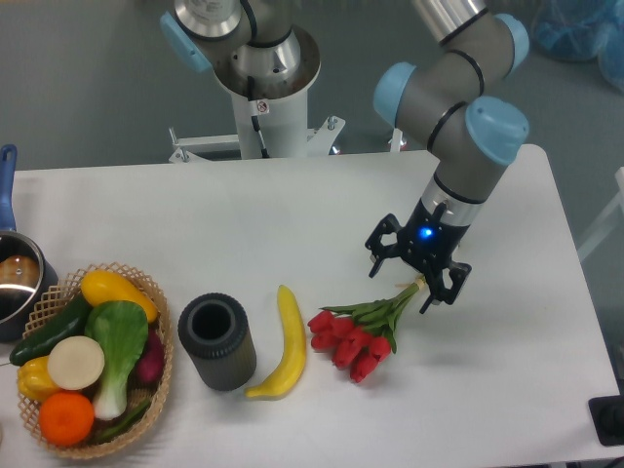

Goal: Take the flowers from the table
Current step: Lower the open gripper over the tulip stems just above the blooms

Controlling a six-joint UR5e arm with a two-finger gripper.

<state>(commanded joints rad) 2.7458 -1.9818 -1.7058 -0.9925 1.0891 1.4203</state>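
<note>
The flowers, a bunch of red tulips with green leaves and thin stems, lie on the white table right of centre, heads toward the front. My gripper hangs open well above the tied stems. Nothing is held between the fingers. The far end of the stems is hidden under the gripper body.
A yellow banana lies just left of the flowers. A dark cylindrical cup stands beside it. At the front left is a wicker basket of vegetables, and a pot sits at the left edge.
</note>
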